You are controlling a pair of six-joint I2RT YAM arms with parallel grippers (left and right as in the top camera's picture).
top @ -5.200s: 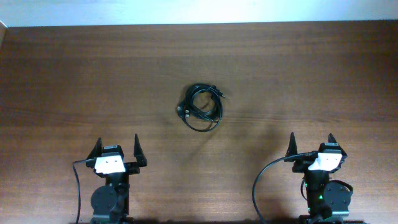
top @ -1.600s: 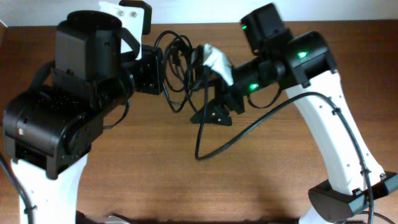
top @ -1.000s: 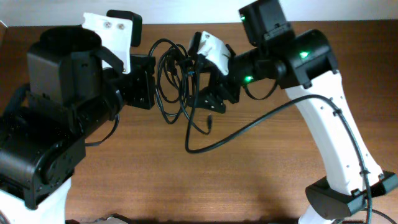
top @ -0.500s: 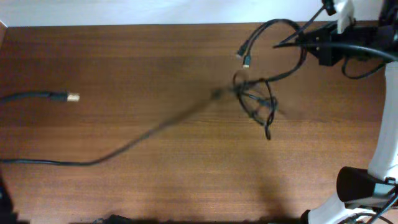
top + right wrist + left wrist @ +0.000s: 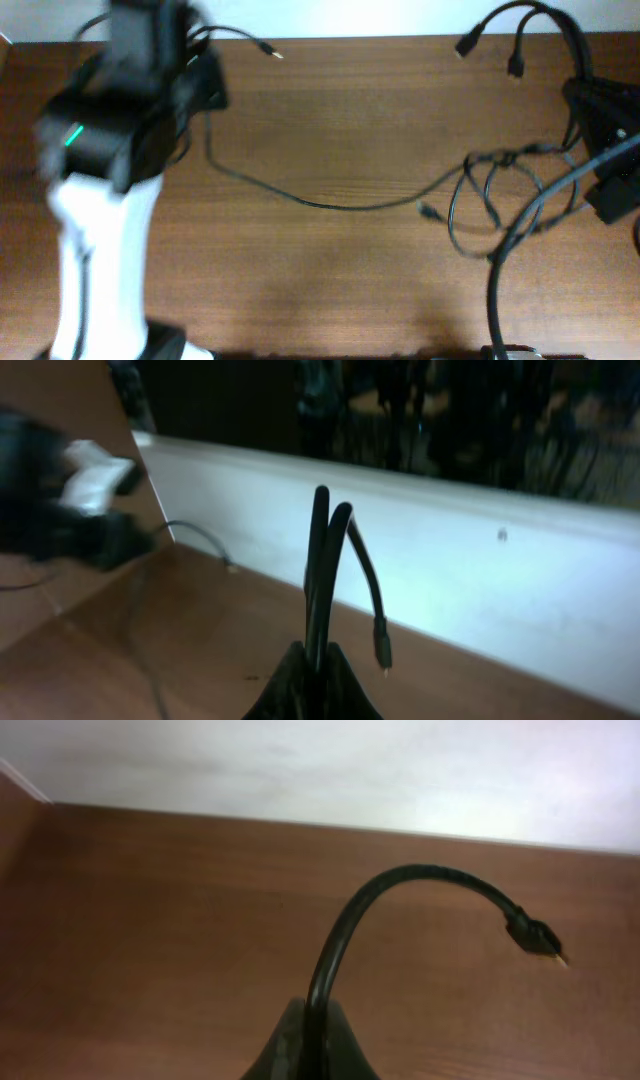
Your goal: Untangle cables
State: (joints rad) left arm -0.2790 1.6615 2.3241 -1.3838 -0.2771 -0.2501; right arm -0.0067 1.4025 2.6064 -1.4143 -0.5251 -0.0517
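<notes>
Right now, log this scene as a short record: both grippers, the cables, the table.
left gripper: shut on one strand of the cables; plug end arches free
right gripper: shut on two strands side by side
cables: strung between both grippers, one slack line across the table, loops tangled at the right gripper's end
table: brown wood

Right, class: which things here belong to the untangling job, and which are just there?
Job:
- cables
- left claw, shut on one cord
- right claw, shut on two strands

Not the job:
- thick arm wire
- table
</notes>
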